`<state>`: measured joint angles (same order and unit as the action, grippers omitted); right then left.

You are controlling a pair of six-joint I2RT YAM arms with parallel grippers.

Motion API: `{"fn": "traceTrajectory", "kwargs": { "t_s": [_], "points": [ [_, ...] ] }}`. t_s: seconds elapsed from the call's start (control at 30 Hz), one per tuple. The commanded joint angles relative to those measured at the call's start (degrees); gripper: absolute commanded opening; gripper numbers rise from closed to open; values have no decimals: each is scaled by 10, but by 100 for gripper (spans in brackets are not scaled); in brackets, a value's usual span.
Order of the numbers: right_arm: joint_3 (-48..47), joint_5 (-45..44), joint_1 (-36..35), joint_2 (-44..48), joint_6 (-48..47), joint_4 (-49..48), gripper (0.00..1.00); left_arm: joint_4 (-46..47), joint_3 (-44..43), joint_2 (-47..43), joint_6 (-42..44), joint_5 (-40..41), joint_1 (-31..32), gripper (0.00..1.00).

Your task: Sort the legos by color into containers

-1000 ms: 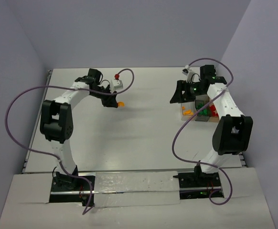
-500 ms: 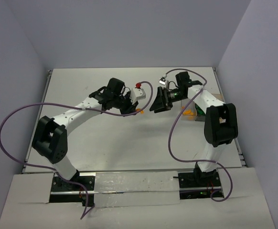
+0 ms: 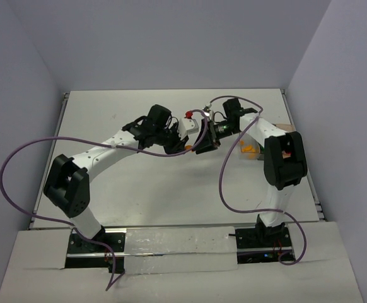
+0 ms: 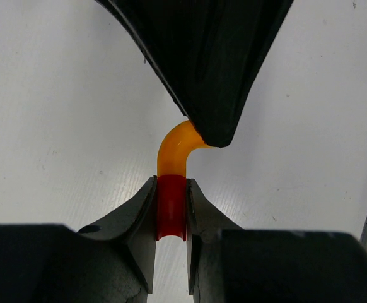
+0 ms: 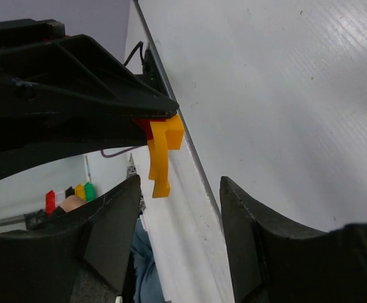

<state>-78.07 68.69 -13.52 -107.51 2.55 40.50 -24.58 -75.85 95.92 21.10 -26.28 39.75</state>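
1. I see the left gripper (image 4: pixel 171 189) pinching a red lego (image 4: pixel 171 218), with an orange curved piece (image 4: pixel 173 151) joined to it.
2. The right gripper (image 5: pixel 178 189) stands spread, close beside that orange piece, above the middle of the table (image 3: pixel 139 183).
3. The containers (image 3: pixel 250 150) sit right, partly hidden by the right arm (image 3: pixel 278 158).

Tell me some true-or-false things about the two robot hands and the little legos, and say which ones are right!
1. The left gripper is shut on a red lego. True.
2. A curved orange lego sticks out from the end of the red lego. True.
3. The right gripper is squeezed shut on the orange lego. False: its jaws stand open and are not closed on it.
4. The two grippers are at opposite ends of the table. False: they meet close together near the middle of it.
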Motion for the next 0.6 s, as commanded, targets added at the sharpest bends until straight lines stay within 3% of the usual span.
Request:
{"fn": "traceTrajectory", "kwargs": {
  "t_s": [0.0, 0.07, 0.37, 0.47, 0.57],
  "points": [
    [-29, 30, -3, -13, 1, 0, 59, 18, -28, -4, -11, -1, 6, 0],
    [-32, 38, -5, -17, -1, 3, 49, 17, -30, -2, -9, 2, 9, 0],
    [-41, 67, -12, -20, -18, 21, 26, 19, -31, 7, -8, 5, 11, 0],
    [-42, 68, -12, -19, -19, 25, 8, 20, -30, 10, -9, 6, 11, 0],
    [-38, 74, -12, -11, -46, 29, 0, 17, -30, 16, -10, 4, 10, 0]
  ]
}}
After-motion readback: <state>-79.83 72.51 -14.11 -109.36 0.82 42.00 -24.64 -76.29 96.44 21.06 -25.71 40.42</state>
